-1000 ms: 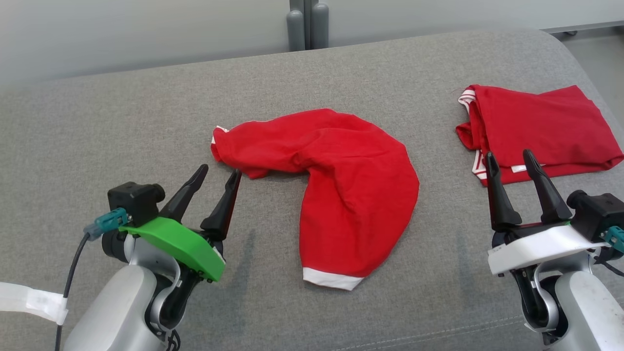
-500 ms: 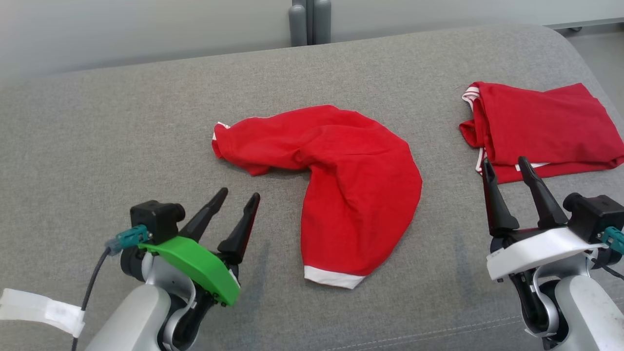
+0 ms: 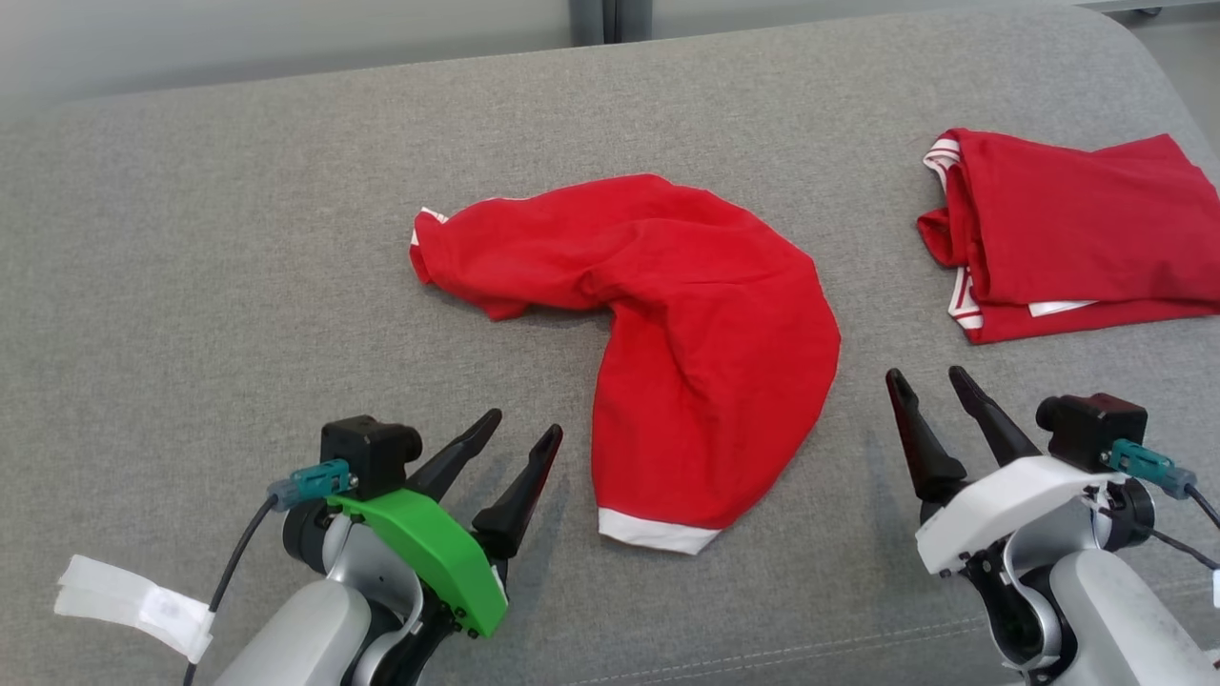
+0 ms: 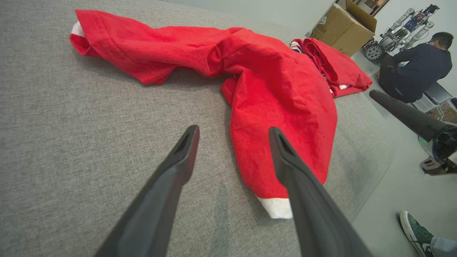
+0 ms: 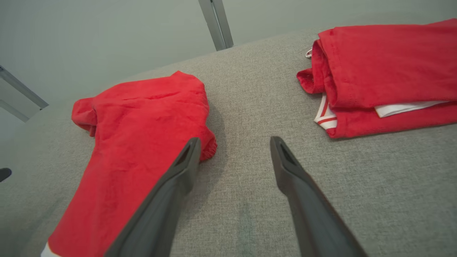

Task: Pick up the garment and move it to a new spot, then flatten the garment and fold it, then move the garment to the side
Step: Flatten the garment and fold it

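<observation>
A crumpled red garment (image 3: pixel 686 324) with a white hem band lies bent in the middle of the grey padded surface (image 3: pixel 238 238). My left gripper (image 3: pixel 522 425) is open and empty, just left of the garment's near hem. In the left wrist view, my left gripper (image 4: pixel 234 130) has its right finger over the edge of the garment (image 4: pixel 278 89). My right gripper (image 3: pixel 925 373) is open and empty, right of the garment on bare fabric. In the right wrist view, my right gripper (image 5: pixel 235 140) has its left finger beside the garment (image 5: pixel 135 135).
A second red garment (image 3: pixel 1067 229), folded with white trim, lies at the far right of the surface. Beyond the surface's right edge, a seated person (image 4: pixel 421 71), a cardboard box (image 4: pixel 342 28) and a shoe (image 4: pixel 414 228) are on the floor. Grey posts (image 3: pixel 610 8) stand behind.
The head camera has tilted down. My left gripper has moved right, toward the garment's near hem. My right gripper has moved down, closer to the surface. Both stay open.
</observation>
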{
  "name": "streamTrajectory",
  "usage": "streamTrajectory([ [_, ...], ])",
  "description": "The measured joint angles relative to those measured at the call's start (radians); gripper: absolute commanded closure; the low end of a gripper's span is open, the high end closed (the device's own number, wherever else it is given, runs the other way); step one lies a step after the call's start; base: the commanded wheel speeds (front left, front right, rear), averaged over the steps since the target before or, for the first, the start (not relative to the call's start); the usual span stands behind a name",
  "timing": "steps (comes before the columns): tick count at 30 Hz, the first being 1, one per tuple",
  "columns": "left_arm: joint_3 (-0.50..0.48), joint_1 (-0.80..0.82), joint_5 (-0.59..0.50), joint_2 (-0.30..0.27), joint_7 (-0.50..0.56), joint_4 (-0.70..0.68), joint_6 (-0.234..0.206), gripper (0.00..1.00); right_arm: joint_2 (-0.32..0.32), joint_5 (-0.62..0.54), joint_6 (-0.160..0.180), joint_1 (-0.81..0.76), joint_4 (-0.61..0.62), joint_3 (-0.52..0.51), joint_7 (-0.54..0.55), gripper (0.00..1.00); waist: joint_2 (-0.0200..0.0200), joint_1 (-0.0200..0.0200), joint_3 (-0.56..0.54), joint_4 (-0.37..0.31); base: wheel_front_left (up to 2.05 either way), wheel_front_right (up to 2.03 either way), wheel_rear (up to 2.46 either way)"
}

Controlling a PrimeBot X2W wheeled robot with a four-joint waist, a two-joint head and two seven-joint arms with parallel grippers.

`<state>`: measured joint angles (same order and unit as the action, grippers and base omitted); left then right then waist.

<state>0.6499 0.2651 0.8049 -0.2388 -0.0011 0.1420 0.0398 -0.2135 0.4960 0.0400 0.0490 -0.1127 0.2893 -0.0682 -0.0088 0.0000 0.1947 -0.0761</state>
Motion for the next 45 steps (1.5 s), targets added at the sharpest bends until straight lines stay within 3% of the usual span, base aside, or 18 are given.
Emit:
streamTrajectory([
  [4,0.002,0.001,-0.002,0.000,0.002,-0.018,0.001,0.00,0.028,0.036,-0.012,0.048,-0.030,-0.005,0.017,0.00,0.0000,0.0000,0.016,0.011,0.00,0.00,0.00],
  [13,0.012,0.007,-0.007,-0.001,0.028,-0.035,0.009,0.00,-0.001,0.005,-0.016,0.130,-0.131,0.015,0.088,0.00,0.0000,0.0000,0.055,0.045,0.00,0.00,0.00],
  [22,0.050,0.023,-0.010,0.003,0.054,-0.047,0.023,0.00,0.031,0.016,-0.052,0.204,-0.180,0.035,0.091,0.00,0.0000,0.0000,0.092,0.085,0.00,0.00,0.00],
  [23,0.050,0.023,-0.010,0.003,0.054,-0.047,0.023,0.00,0.032,0.016,-0.058,0.212,-0.190,0.040,0.091,0.03,0.0000,0.0000,0.094,0.089,0.00,0.00,0.00],
  [25,0.051,0.023,-0.010,0.002,0.054,-0.046,0.023,0.00,0.038,0.016,-0.066,0.224,-0.203,0.048,0.091,0.55,0.0000,0.0000,0.097,0.093,0.00,0.00,0.00],
  [28,0.051,0.023,-0.010,0.002,0.058,-0.046,0.023,0.00,0.046,0.016,-0.075,0.235,-0.222,0.050,0.091,1.00,0.0000,0.0000,0.098,0.095,0.00,0.00,0.00],
  [45,0.044,0.021,0.041,0.016,0.070,-0.031,0.036,0.00,0.058,0.012,-0.101,0.332,-0.245,0.043,0.014,1.00,0.0000,0.0000,0.075,0.069,0.00,0.00,0.00],
])
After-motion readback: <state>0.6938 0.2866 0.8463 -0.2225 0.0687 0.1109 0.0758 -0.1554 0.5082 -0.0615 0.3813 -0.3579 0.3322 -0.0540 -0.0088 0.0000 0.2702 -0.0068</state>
